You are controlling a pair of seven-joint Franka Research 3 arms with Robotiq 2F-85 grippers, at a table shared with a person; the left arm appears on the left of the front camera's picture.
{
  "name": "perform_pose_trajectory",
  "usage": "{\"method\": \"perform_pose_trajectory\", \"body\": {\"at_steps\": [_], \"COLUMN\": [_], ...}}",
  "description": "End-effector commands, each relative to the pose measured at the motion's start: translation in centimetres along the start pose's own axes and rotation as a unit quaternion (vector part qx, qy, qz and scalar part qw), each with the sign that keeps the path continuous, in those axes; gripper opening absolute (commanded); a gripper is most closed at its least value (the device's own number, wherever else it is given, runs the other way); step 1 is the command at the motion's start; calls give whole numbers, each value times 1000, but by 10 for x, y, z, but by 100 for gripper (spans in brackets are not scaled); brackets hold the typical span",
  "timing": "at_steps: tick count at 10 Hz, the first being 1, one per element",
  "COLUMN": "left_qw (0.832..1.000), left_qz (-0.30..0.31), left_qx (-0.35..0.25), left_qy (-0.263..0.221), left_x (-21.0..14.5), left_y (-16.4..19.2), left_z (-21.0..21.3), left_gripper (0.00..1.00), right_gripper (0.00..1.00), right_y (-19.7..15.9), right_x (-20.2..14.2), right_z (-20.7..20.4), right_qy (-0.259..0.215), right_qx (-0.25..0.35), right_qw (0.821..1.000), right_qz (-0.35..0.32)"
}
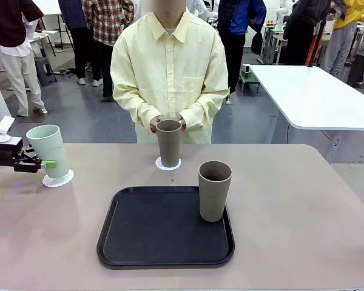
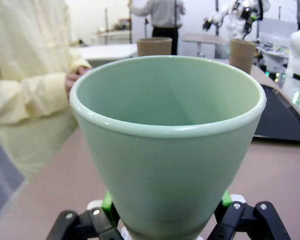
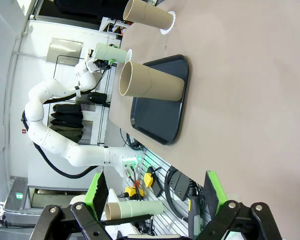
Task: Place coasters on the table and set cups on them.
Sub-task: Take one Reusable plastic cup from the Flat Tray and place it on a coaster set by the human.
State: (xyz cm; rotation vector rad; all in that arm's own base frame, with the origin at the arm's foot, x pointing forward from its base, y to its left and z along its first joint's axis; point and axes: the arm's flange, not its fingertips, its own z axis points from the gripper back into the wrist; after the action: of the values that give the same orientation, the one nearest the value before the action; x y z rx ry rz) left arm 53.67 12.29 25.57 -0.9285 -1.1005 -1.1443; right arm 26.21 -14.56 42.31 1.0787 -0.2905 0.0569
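Note:
At the table's far left, my left gripper is shut low on the pale mint green cup. The cup is held just above a white scalloped coaster. In the left wrist view the mint cup rises between my green pads. A taupe cup stands on a second coaster, and the person's hands are just behind it. Another taupe cup stands on the black tray. My right gripper is open and holds nothing.
The black tray takes up the middle front of the table. A white table stands behind at the right, and people walk about in the background. Bare tabletop lies to the right of the tray.

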Motion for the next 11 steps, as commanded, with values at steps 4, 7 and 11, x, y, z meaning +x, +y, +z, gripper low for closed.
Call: {"method": "perform_pose_trajectory", "body": {"at_steps": [4,7,11], "left_qw": [1000,1000,999], "left_qz": [-14,-11,-8], "left_qx": [-17,-22,-34], "left_qy": [12,14,20], "left_x": [-8,-15,-18], "left_y": [3,5,3], "left_z": [1,1,-1], "left_gripper": [85,85,100], "right_gripper": [100,100,100], "right_y": [-1,-1,-1], "right_x": [2,2,2], "right_z": [0,0,0], "right_qy": [-5,-5,-5], "right_qx": [9,9,9], "right_qw": [1000,1000,1000], "right_qz": [5,5,5]}}
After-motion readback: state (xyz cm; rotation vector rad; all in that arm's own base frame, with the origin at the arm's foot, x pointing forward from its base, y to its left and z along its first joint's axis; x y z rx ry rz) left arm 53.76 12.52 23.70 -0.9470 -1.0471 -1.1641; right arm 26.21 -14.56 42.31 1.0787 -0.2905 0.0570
